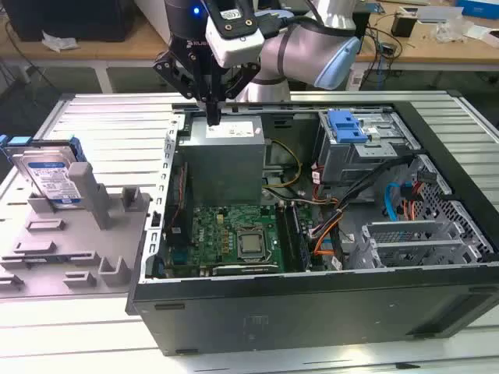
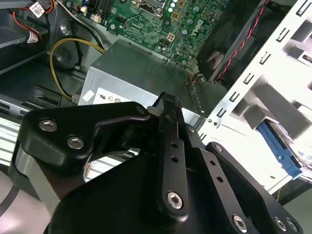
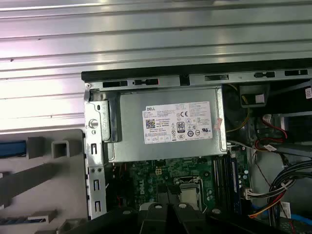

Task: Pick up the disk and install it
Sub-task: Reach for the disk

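The disk (image 1: 51, 178), a silver drive with a white-and-blue label and blue frame, stands on edge in a grey holder (image 1: 86, 226) at the exterior view's left, outside the computer case. My gripper (image 1: 212, 115) hangs over the case's rear left corner, above the grey power-supply box (image 1: 226, 152), well to the right of the disk. Its fingers are pressed together and hold nothing. In the second wrist view the shut gripper (image 2: 170, 101) points at the power supply (image 2: 131, 73), and the disk's blue frame (image 2: 277, 146) shows at the side.
The open black computer case (image 1: 312, 312) holds a green motherboard (image 1: 234, 234), cables and a silver drive cage with a blue latch (image 1: 347, 125). The case's metal side wall (image 1: 168, 179) stands between gripper and holder. Ribbed metal table (image 1: 109, 117) lies around.
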You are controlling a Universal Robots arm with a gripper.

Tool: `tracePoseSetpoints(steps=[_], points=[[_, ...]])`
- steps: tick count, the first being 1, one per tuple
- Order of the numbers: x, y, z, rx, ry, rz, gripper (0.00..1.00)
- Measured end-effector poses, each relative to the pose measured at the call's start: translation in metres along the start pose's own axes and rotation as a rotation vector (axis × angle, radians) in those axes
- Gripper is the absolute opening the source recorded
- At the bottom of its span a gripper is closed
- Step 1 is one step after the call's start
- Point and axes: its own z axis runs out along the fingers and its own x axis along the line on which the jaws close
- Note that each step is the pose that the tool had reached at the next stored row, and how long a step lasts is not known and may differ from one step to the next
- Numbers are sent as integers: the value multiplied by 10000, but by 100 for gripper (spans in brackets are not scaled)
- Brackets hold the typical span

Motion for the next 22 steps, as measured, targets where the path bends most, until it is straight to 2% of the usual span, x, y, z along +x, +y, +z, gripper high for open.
tracePoseSetpoints(steps=[14, 17, 19, 22], points=[[2, 0, 1, 0, 0, 1, 11], [92, -5, 0, 1, 0, 13, 11], [211, -6, -2, 1, -1, 32, 11], [309, -5, -3, 1, -3, 52, 11]])
